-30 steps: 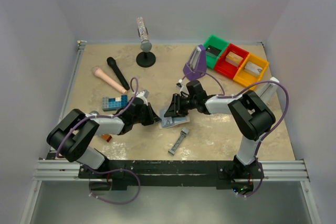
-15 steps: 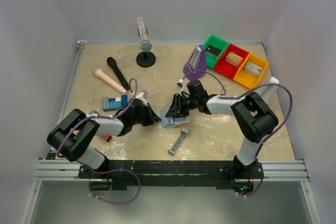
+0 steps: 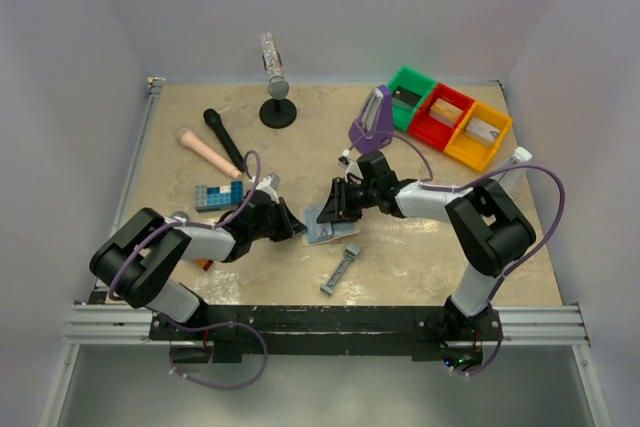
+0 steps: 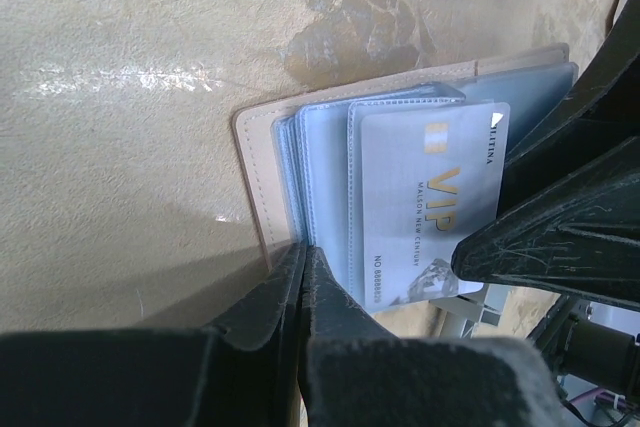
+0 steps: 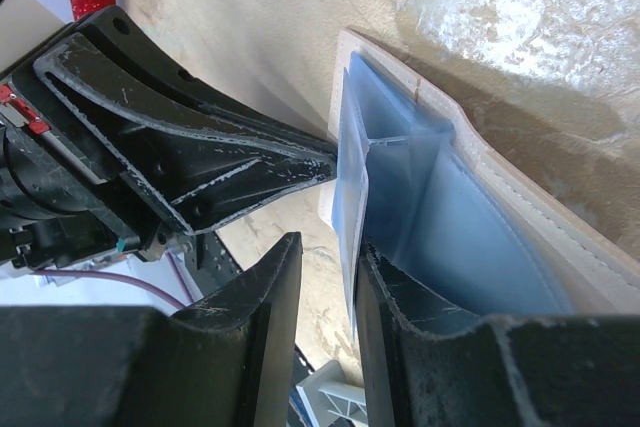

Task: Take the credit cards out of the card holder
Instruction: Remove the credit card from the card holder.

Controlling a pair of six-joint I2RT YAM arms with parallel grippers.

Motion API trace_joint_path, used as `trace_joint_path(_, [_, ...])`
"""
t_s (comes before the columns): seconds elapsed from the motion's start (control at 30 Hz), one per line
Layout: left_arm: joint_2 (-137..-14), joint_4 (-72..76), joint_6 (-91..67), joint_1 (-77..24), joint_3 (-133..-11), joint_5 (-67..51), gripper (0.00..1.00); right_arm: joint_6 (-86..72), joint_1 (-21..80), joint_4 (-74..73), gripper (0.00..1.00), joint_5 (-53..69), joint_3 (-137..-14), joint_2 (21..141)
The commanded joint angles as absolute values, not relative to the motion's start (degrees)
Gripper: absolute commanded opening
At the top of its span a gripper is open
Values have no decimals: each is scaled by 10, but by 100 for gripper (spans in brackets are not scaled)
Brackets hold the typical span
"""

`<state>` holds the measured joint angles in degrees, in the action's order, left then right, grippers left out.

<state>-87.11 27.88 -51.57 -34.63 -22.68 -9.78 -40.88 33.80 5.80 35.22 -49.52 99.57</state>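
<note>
Both claws pinched | left claw (image 4: pixel 300 277) on card holder (image 4: pixel 262 162) edge | right claw (image 5: pixel 325 277) on silver card (image 4: pixel 430 207) edge

Black cards hidden; card holder (image 4: pixel 262 162) partly occluded.

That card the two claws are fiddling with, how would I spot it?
Look mid-table where both arms meet over the open card holder. The silver-grey card sticks out of its pale blue pockets, edge between the right gripper fingers. Only it bears gold "VIP" lettering.

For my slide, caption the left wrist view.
Left fingers pinch the card holder edge; a silver VIP card protrudes.
</note>
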Motion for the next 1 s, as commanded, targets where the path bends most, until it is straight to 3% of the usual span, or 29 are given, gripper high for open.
trace_joint_path(0.0, [-896,187,-502,-349,-197,-55,0,-395,339,50,31,349,-498,966])
trace_joint_path(0.97, [-866,160,-497,-348,-179,-29,0,-381,329,35,22,341,-475,931])
